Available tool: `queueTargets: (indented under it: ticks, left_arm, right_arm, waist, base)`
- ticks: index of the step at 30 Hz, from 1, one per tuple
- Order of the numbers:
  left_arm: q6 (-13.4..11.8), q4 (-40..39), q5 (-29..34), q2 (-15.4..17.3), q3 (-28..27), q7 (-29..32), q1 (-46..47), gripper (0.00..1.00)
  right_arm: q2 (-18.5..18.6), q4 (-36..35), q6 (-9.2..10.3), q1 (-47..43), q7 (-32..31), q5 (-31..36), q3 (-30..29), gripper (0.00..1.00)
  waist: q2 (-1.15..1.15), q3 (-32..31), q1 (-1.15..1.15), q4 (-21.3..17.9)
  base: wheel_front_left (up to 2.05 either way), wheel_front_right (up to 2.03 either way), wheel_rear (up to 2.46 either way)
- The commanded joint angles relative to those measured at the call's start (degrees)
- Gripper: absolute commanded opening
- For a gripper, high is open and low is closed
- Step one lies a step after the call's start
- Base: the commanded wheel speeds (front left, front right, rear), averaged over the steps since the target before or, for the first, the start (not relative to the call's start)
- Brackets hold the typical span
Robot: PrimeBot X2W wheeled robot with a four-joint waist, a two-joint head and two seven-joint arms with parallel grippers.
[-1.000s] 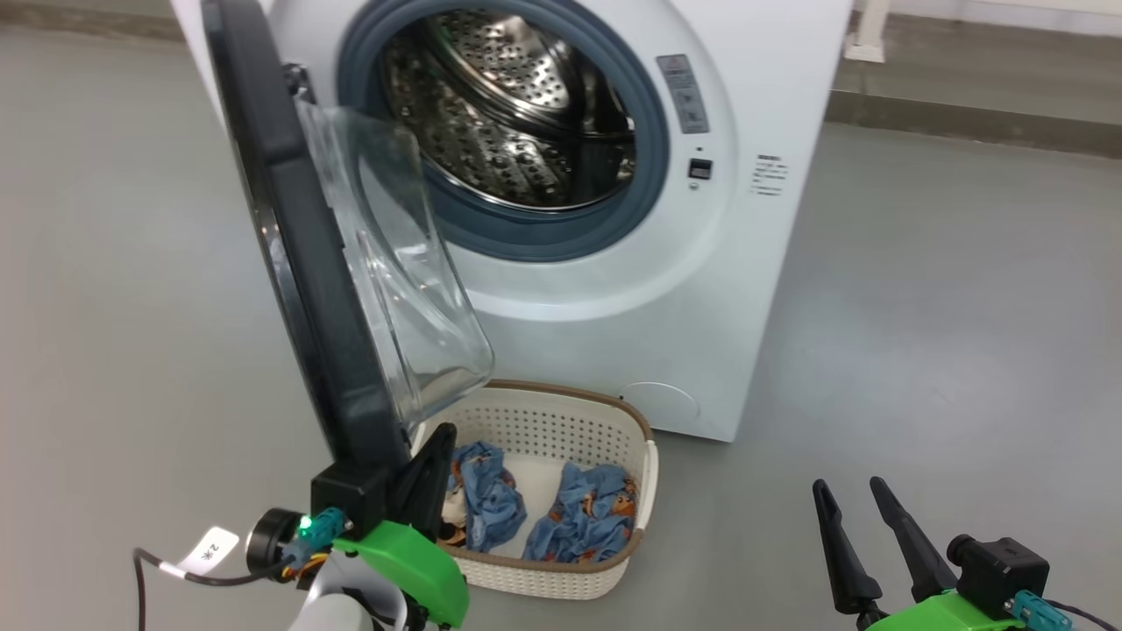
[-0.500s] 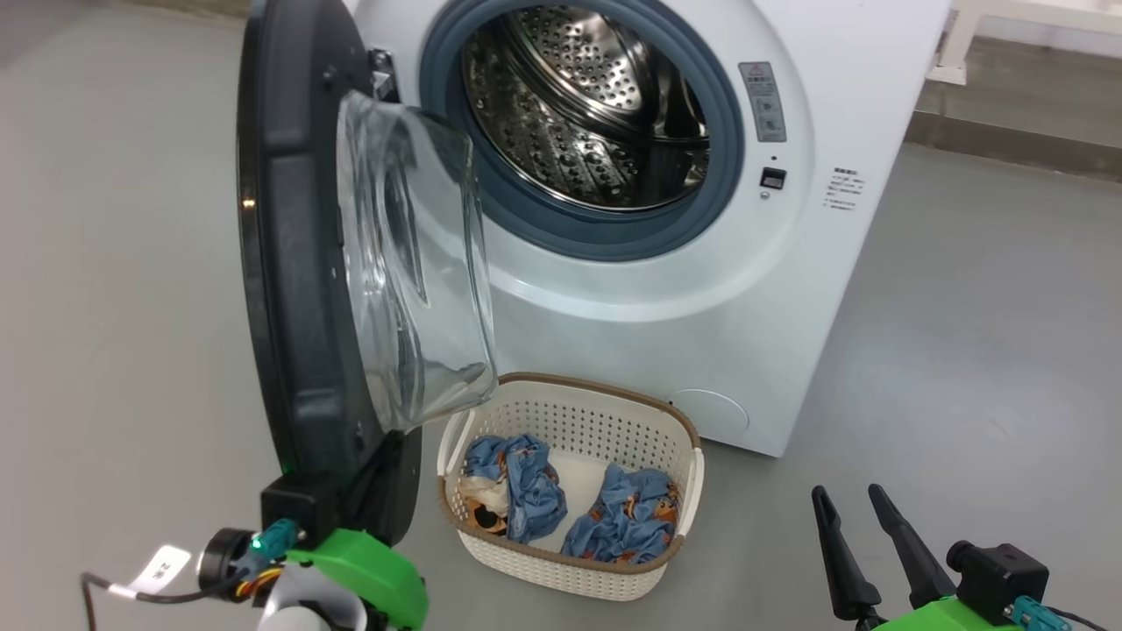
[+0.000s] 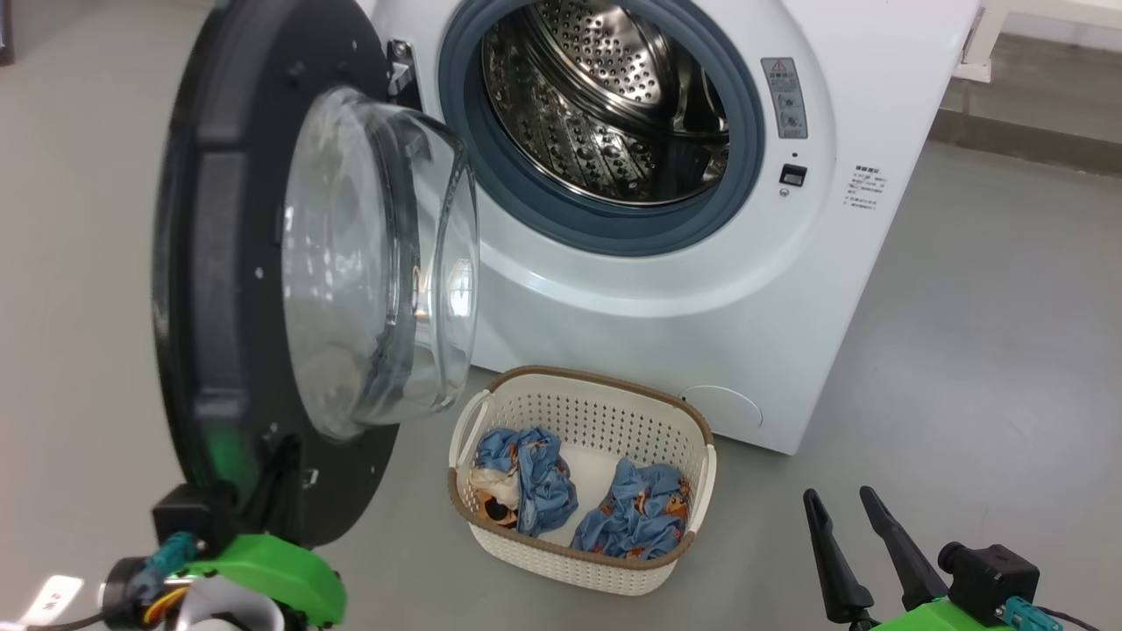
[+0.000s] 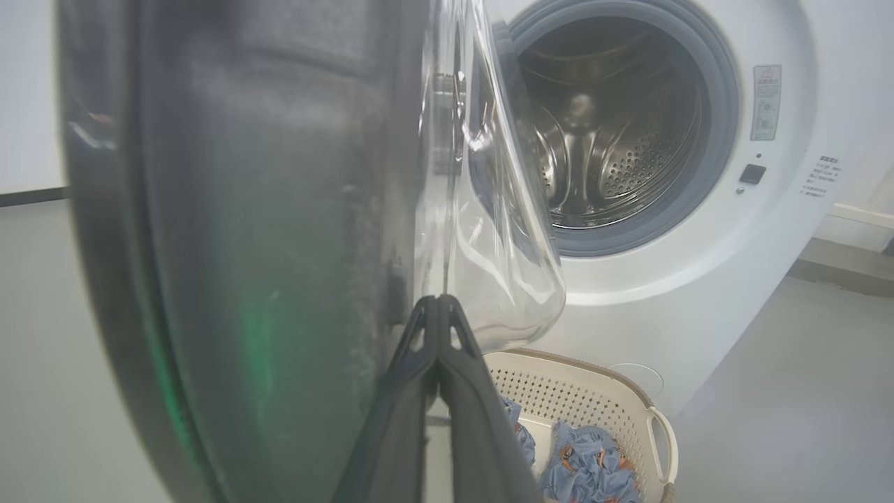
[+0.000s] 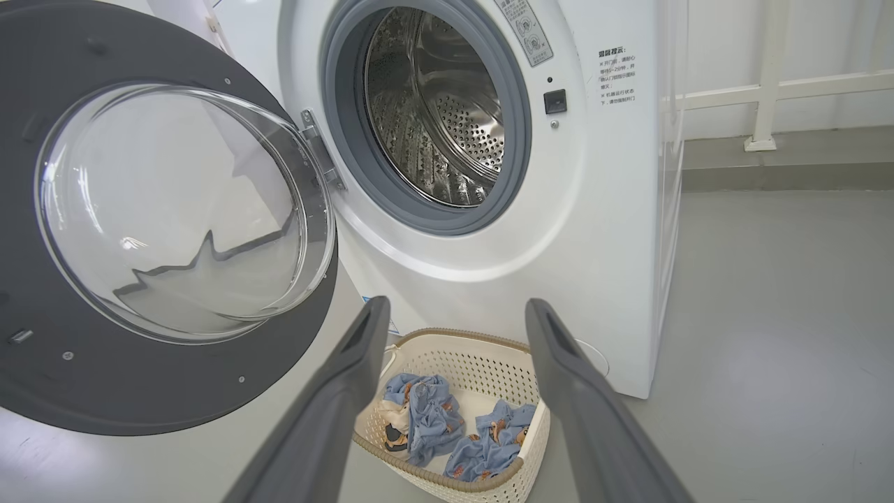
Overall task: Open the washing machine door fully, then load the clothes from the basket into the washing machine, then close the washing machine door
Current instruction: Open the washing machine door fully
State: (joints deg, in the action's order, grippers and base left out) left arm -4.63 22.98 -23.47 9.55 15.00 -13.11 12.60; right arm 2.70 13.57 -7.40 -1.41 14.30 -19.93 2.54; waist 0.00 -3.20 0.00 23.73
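Glossy grey floor [image 3: 964, 307], perhaps white railing [image 5: 763, 84] behind.

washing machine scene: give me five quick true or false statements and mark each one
1. The washing machine door stands open. True.
2. The drum is loaded. False: it is empty; both bundles of clothes lie in the basket.
3. The right tool is open and holds nothing. True.
4. The left tool is wide open. False: it is shut, close beside the door.
5. The basket sits on the floor before the washing machine. True.
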Motion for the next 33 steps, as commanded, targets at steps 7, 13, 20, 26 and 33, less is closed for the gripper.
queueTargets:
  ticks: [7,13,20,26,33]
  left_arm:
    - [-1.8,-2.0,-2.5,4.6,-7.1,-1.1,1.3,0.0]
    - [-2.1,-2.3,-3.5,6.1,-10.0,-1.5,1.2,0.0]
    - [-3.1,-3.6,-4.0,5.8,-13.0,-1.8,0.9,0.0]
    - [-3.1,-4.4,-4.8,5.8,-17.8,-1.9,1.7,0.0]
    - [-2.0,-4.4,-3.9,6.7,-25.1,-1.9,3.7,0.0]
  right_arm:
    - [0.2,-1.2,-0.09,1.9,0.7,1.5,1.8,1.0]
    - [0.7,-1.2,-0.09,2.6,0.7,2.2,1.6,1.0]
    - [2.0,-1.5,-0.09,3.7,0.7,2.8,1.8,1.0]
    - [3.6,-2.7,-0.09,4.8,0.0,3.3,1.1,1.0]
    - [5.8,-6.0,-0.09,5.3,-2.4,4.3,-0.4,1.0]
  waist:
    - [0.0,2.4,0.0,-0.9]
    - [0.0,4.2,0.0,-1.5]
    - [0.0,7.7,0.0,-2.1]
    - [0.0,11.1,0.0,-2.4]
    - [0.0,15.7,0.0,-2.4]
  base:
    - [0.0,0.0,0.0]
    - [0.0,0.0,0.0]
    - [0.0,0.0,0.0]
    - [0.0,0.0,0.0]
    - [0.0,0.0,0.0]
